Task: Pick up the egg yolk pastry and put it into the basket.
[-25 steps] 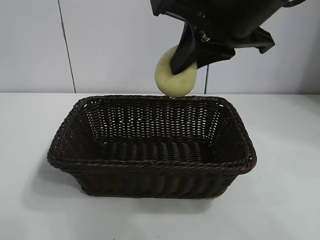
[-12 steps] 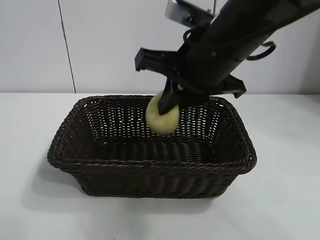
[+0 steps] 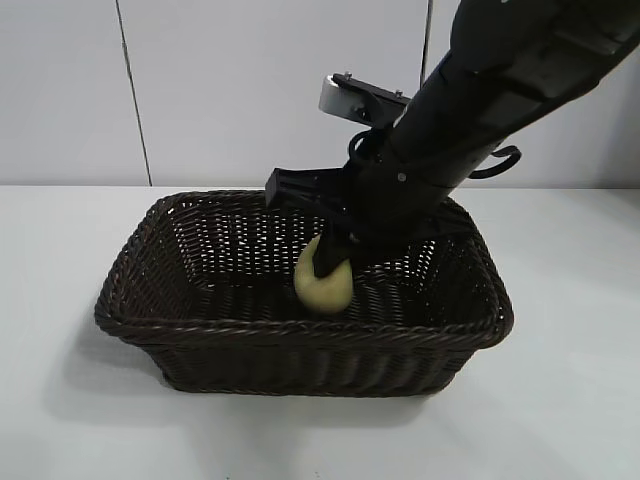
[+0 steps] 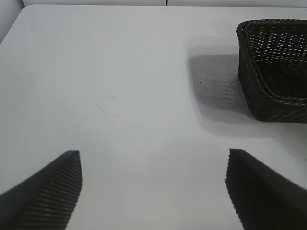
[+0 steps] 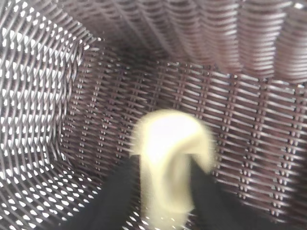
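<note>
The pale yellow egg yolk pastry (image 3: 322, 288) stands on edge low inside the dark brown wicker basket (image 3: 300, 331), near the middle of its floor. My right gripper (image 3: 329, 262) reaches down into the basket from the right and is opening to release the pastry. In the right wrist view the pastry (image 5: 168, 134) sits between the two black fingers of that gripper (image 5: 165, 165), just above the woven floor. My left gripper (image 4: 153, 167) hangs open over bare table, well away from the basket (image 4: 268, 62), with nothing between its fingers.
The basket stands on a white table (image 3: 70, 420) with a pale wall panel behind it. The right arm (image 3: 500, 80) slants over the basket's back right corner. The basket's shadow (image 4: 213, 79) lies on the table beside it.
The right gripper has come down with the pastry from above the basket's back rim to low inside the basket. The left gripper has not moved.
</note>
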Motion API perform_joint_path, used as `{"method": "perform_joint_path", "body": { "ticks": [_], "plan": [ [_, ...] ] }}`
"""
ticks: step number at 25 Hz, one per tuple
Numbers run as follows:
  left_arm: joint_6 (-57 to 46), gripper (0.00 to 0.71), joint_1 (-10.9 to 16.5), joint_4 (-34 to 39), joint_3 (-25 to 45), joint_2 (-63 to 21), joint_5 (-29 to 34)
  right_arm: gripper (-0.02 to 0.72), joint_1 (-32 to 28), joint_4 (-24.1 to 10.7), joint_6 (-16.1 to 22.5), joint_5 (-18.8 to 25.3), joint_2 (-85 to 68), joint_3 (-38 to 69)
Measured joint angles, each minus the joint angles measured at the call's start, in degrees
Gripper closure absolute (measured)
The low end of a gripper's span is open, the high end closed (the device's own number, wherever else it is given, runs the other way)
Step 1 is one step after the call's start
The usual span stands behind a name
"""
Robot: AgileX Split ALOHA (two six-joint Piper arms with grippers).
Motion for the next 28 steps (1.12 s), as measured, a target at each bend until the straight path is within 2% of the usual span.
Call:
{"method": "perform_joint_path", "body": {
  "ticks": [5,10,14,17,21,25,28],
  "plan": [
    [0.00,0.112,0.00,0.00,0.00,0.00,0.00,0.185,0.00,-1.98,0.00,11.70,0.00,-8.91],
    [0.00,0.112,0.00,0.00,0.00,0.00,0.00,0.185,0.00,-8.66,2.91,26.77,0.00,-18.75],
    [0.00,0.112,0.00,0.00,0.00,0.00,0.00,0.185,0.00,-13.30,5.08,37.03,0.00,-24.43],
    [0.00,0.112,0.00,0.00,0.00,0.00,0.00,0.185,0.00,-16.60,8.30,41.54,0.00,-26.57],
    [0.00,0.112,0.00,0.00,0.00,0.00,0.00,0.185,0.00,-20.81,11.46,45.03,0.00,-26.94],
    [0.00,0.112,0.00,0.00,0.00,0.00,0.00,0.185,-0.67,-22.77,11.85,45.32,0.00,-26.94],
    [0.00,0.112,0.00,0.00,0.00,0.00,0.00,0.185,-3.54,-23.05,12.00,45.45,0.00,-26.94]
  ]
}}
